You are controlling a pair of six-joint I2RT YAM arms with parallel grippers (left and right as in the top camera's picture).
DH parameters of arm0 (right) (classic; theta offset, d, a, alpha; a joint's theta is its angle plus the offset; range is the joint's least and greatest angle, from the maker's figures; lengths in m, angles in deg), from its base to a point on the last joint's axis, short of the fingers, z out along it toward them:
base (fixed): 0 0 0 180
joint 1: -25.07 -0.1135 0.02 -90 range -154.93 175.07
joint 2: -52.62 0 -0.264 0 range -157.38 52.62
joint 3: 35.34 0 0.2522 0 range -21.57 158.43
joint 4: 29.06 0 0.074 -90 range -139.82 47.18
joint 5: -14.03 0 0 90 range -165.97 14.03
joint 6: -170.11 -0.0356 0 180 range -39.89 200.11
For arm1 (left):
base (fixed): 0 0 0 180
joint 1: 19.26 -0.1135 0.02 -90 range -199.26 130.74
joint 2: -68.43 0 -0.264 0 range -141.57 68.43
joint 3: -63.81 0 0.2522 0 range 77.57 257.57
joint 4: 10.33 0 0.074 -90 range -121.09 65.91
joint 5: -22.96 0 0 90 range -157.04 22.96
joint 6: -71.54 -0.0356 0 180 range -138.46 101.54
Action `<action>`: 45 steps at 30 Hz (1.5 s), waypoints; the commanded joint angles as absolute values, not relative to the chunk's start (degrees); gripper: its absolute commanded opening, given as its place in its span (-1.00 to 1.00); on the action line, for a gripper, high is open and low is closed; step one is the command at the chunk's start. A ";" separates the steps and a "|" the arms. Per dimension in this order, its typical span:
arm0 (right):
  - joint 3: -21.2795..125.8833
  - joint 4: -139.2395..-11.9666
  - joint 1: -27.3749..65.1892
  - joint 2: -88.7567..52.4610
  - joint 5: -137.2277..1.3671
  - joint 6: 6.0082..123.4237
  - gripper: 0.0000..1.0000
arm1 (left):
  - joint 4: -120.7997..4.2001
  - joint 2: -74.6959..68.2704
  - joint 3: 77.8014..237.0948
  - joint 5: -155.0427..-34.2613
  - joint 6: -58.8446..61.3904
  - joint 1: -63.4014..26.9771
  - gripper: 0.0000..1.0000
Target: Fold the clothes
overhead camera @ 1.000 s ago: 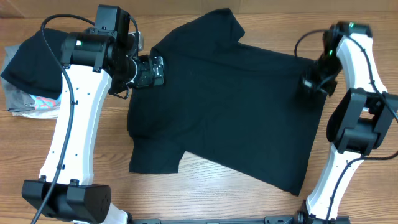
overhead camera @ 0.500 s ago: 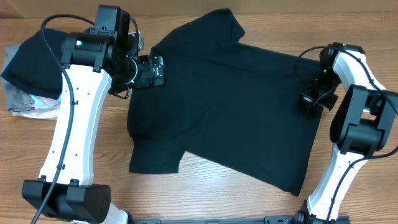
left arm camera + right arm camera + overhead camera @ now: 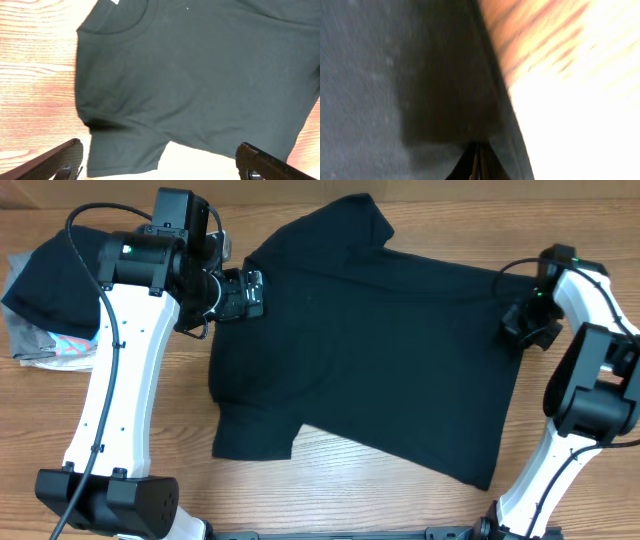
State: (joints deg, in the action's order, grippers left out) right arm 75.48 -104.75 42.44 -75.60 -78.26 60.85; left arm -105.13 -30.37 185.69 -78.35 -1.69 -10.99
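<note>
Right gripper (image 3: pixel 477 160), shut, presses on the black T-shirt (image 3: pixel 370 350) near its edge; left gripper (image 3: pixel 160 159) hangs spread wide above it.

T-shirt (image 3: pixel 370 350) spread on table (image 3: pixel 350 492) centre; garment pile (image 3: pixel 40 330) at left edge, apart.

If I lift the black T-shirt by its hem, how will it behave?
The black T-shirt will likely sag and drape, since it lies flat and limp, softly wrinkled in places. It looks thin, so it is probably light. On the smooth wooden table it should slide as a whole rather than stretch when pulled.
</note>
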 commanded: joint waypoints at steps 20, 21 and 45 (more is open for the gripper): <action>89.69 -101.60 45.23 -77.81 -77.69 66.86 -0.92 | -105.08 -30.92 185.58 -78.85 -1.56 -10.99 1.00; 93.23 -104.51 45.23 -77.09 -77.30 66.77 -0.92 | -105.08 -30.92 185.58 -78.85 -1.56 -10.99 1.00; 108.73 -139.87 45.71 -53.06 -72.49 59.08 -0.92 | -105.08 -30.92 185.58 -78.85 -1.54 -10.99 1.00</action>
State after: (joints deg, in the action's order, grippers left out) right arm 109.64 -139.92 45.39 -56.17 -75.72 59.14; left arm -105.13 -30.37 185.64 -78.35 -1.69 -10.99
